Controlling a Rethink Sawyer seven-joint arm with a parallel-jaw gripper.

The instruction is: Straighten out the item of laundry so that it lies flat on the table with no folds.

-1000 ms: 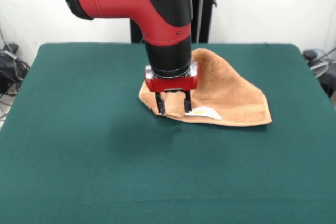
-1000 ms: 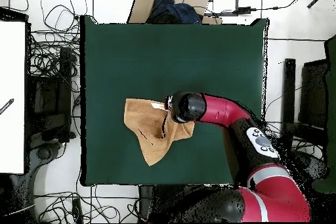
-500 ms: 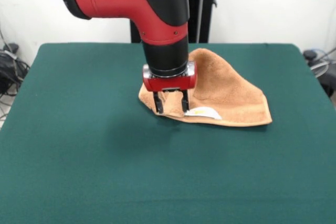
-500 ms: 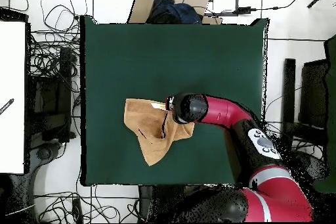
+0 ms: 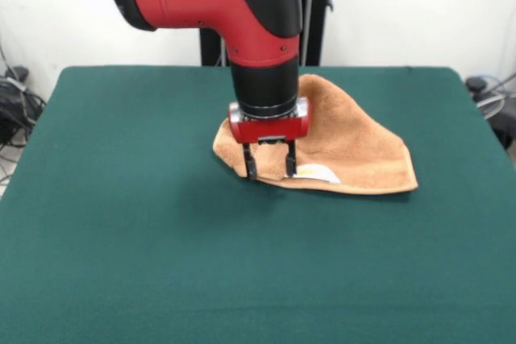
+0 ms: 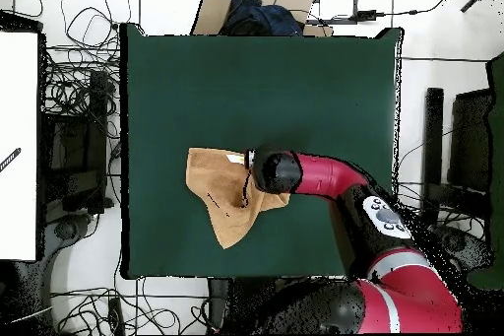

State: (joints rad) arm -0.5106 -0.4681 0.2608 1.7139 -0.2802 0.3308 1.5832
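Note:
The item of laundry [image 5: 355, 147] is an orange-tan towel lying folded over itself into a rough triangle, right of the table's [image 5: 121, 199] middle, with its white label [image 5: 318, 173] at the near edge. My gripper [image 5: 269, 168] points straight down at the towel's near left corner. It is open, its two black fingers [image 5: 250, 168] straddle a raised fold of cloth, and their tips are at the table surface. From overhead the towel [image 6: 221, 199] shows left of the arm's wrist [image 6: 276, 170], which hides the gripper and part of the cloth.
The green table [image 6: 295, 76] stretches wide on all sides of the towel. Beyond its edges, tangled cables [image 6: 84, 96] cover the floor, a cardboard box [image 6: 246, 2] stands at one side and a white surface [image 6: 20, 145] at another.
The arm has shifted a little to the right in the front view and sunk slightly. The fingers keep the same spacing, and the towel has not moved.

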